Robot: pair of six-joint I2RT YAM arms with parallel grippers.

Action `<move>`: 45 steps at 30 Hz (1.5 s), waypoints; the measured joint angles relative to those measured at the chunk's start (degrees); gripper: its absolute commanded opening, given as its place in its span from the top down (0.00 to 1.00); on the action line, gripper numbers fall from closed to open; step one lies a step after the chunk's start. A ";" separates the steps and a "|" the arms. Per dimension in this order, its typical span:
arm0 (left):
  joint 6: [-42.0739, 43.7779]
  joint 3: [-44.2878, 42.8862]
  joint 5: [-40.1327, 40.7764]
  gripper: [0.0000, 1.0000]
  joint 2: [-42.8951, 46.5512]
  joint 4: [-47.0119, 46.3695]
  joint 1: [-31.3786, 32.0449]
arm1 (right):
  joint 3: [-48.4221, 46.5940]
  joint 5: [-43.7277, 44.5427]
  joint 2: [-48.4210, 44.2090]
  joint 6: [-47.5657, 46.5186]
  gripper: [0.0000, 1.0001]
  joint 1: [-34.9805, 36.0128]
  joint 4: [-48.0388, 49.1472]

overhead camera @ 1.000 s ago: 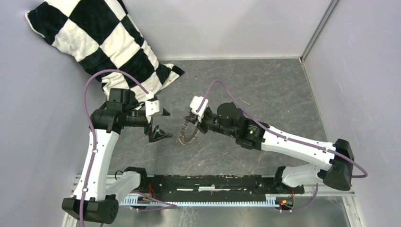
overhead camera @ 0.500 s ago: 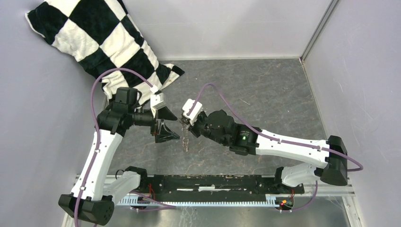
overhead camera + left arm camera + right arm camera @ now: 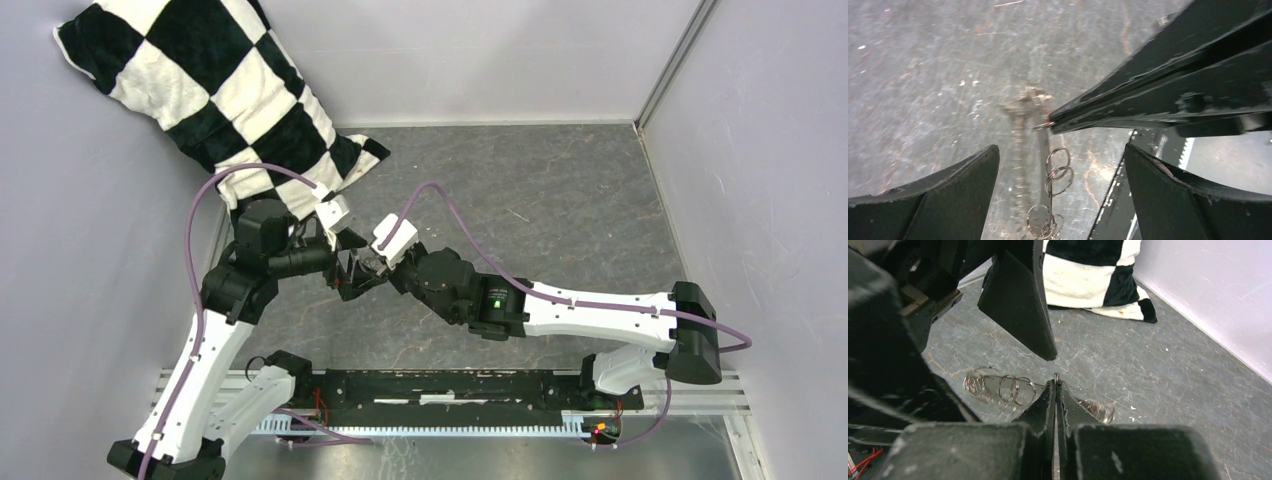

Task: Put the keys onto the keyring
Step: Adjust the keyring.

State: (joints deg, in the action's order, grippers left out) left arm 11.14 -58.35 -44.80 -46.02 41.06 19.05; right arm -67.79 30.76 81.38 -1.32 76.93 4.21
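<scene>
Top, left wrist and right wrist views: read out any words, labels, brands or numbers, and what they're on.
None readable in any view.
The black-and-white checkered cushion, the chain of small silver metal rings, the grey marbled tabletop: no lettering.
The small red tag on the chain: too blurred to read.

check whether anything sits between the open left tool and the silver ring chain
Nothing visible does. The chain of small silver metal rings dangles between the fingers of the open left tool, pinched at its top by the shut right tool.
</scene>
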 measured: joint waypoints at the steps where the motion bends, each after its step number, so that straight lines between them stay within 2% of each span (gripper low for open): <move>1: 0.07 0.52 1.75 0.00 0.50 -0.39 0.02 | -0.04 0.33 0.00 0.02 0.99 0.11 0.28; 4: 1.36 1.66 6.08 0.01 1.81 -0.85 0.04 | -0.26 0.55 0.00 0.09 0.99 0.28 0.98; 5: 2.05 1.75 7.10 0.04 2.01 -0.92 0.04 | -0.31 0.52 -0.02 0.11 0.99 0.33 1.16; 11: 6.21 1.40 7.17 0.49 0.57 -0.48 0.04 | -0.44 -1.31 -0.02 0.48 0.99 0.66 1.29; 15: 9.79 -0.81 3.78 0.69 -3.17 2.25 0.11 | -0.68 -2.47 -0.04 0.52 0.99 0.70 1.25; 17: 10.75 -1.16 2.56 0.71 -4.57 3.30 0.11 | -0.87 -2.73 -0.09 0.52 0.98 0.72 0.96; 19: 11.65 -1.25 1.90 0.80 -5.22 3.89 0.11 | -1.01 -2.95 -0.11 0.55 0.92 0.72 0.74; 21: 12.28 -1.55 1.05 0.97 -5.33 4.63 0.24 | -1.01 -3.21 -0.20 0.57 0.83 0.72 0.66; 23: 12.98 -1.86 1.01 0.98 -5.25 5.44 0.35 | -1.01 -3.80 -0.57 0.72 0.65 0.74 0.81; 25: 13.03 -1.88 1.25 0.98 -5.09 5.51 0.28 | -1.03 -4.63 -1.49 0.90 0.38 1.01 1.11; 28: 12.57 -1.79 1.03 0.98 -3.82 4.42 0.20 | -1.36 -6.21 -3.65 0.63 0.15 1.09 0.98; 31: 9.29 -1.05 -0.66 0.98 -1.20 0.96 0.20 | -1.53 -8.59 -6.86 -0.68 0.02 0.90 -0.04; 37: -6.12 2.62 -9.14 0.98 2.80 -13.62 0.20 | -2.21 -15.50 -17.99 -4.66 0.02 -2.54 -8.09; 42: -23.76 4.39 -17.16 0.98 1.92 -32.68 0.20 | -4.57 -17.59 -28.81 -8.66 0.02 -4.31 -14.49; 45: -31.21 4.17 -20.85 0.98 0.63 -41.94 0.20 | -4.44 -18.27 -34.84 -10.36 0.02 -4.31 -16.59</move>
State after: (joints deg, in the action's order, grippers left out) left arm -20.08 -54.17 -65.65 -45.39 -0.89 19.25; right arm -72.23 12.49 46.54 -11.68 72.62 -12.38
